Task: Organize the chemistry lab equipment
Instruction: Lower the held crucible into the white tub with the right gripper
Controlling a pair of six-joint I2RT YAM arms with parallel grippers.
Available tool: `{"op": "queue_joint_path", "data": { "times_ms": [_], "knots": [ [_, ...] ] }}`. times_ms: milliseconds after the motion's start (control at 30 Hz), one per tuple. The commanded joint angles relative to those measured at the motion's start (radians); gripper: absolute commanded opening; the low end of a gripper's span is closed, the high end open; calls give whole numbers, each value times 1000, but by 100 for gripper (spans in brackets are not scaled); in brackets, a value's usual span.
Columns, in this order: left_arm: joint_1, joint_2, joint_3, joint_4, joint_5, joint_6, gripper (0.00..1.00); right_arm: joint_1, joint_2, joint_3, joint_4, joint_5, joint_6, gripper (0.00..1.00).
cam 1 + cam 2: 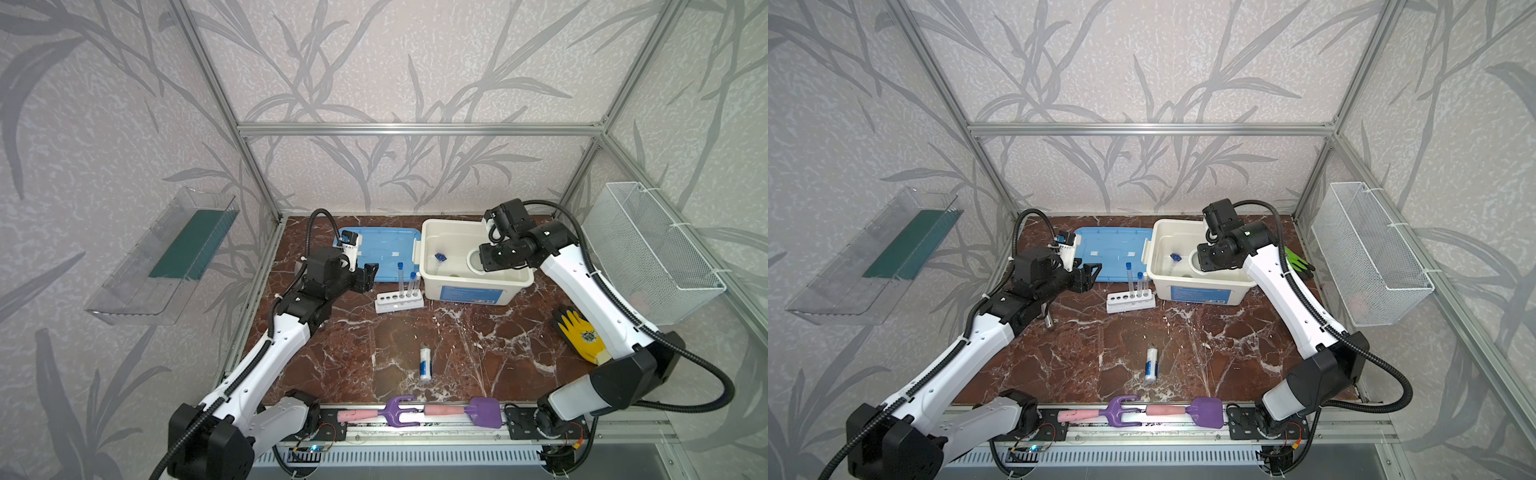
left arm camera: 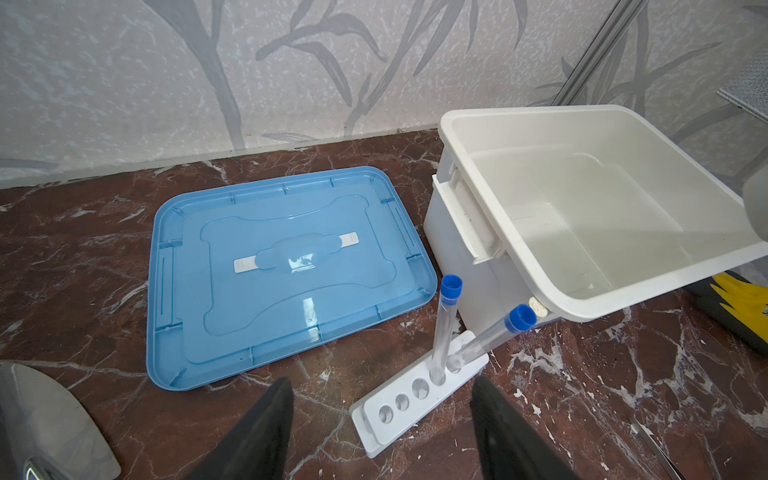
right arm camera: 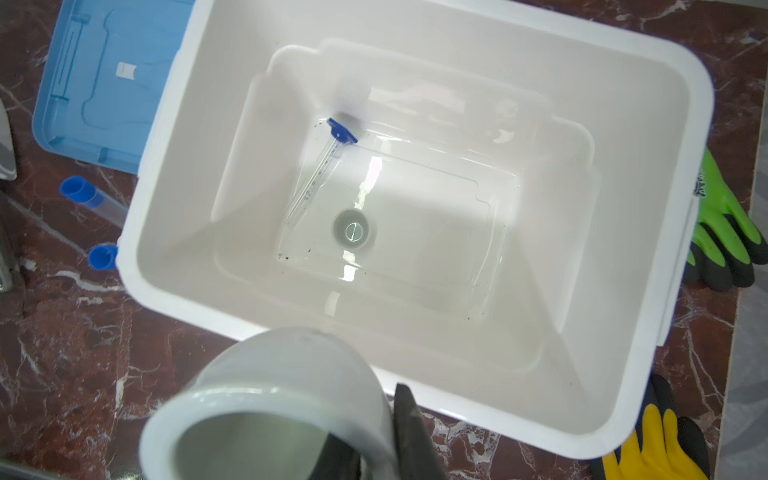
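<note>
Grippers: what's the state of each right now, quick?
Left gripper: open, holding nothing.
Right gripper: shut on the rim of the bowl.

Both top views look down from high above the worktop (image 1: 374, 332) near edge toward the far edge. Wrist views sit close; both show the white bin (image 2: 540, 111) and blue lid (image 2: 291, 270).

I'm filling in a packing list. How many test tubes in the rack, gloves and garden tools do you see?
Test tubes in the rack: 3
Gloves: 2, yellow glove and green glove
Garden tools: 2
Total: 7
</note>
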Motion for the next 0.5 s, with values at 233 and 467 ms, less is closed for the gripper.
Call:
{"op": "queue_joint_path", "data": {
  "times_ms": [233, 467],
  "knots": [
    [4, -25, 15, -6, 12, 2, 68, -125, 177, 42, 195, 86, 114, 12],
    [5, -42, 9, -18, -13, 18, 68, -141, 244, 8, 212, 104, 131, 13]
  ]
}}
